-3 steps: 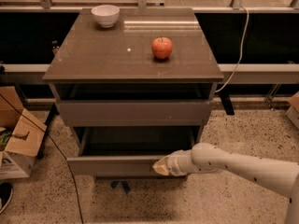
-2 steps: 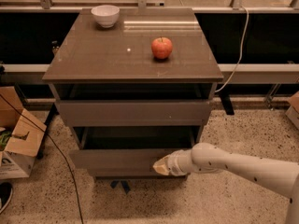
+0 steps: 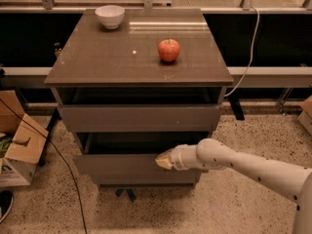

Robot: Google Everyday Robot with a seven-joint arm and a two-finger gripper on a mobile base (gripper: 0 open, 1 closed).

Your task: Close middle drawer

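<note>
Down low, the gripper [image 3: 165,160] sits at the end of the white arm [image 3: 243,165], which comes in from the right edge of the view. The gripper's tip is pressed against the front of the middle drawer [image 3: 117,164], toward the right end of that front and close to its top edge. I cannot tell if the gripper is wide or narrow. The middle drawer is the second one down in the cabinet. It is long from left to right, and its flat front faces the camera. It sticks out a little way from the cabinet, so a dark gap shows over its top edge. Most of the drawer front lies to the left of the gripper. The arm hides the right end of the front. The inside of the drawer is too dark to see. Just above it is the top drawer [image 3: 139,118], which also has a dark gap over it. On the shiny tabletop [image 3: 97,62] a red apple [image 3: 168,50] stands toward the right edge, and a white bowl [image 3: 109,16] stands by the back left corner. A cardboard box [image 3: 22,147] sits on the speckled floor [image 3: 234,213] and is cut off by the left edge of the view.
</note>
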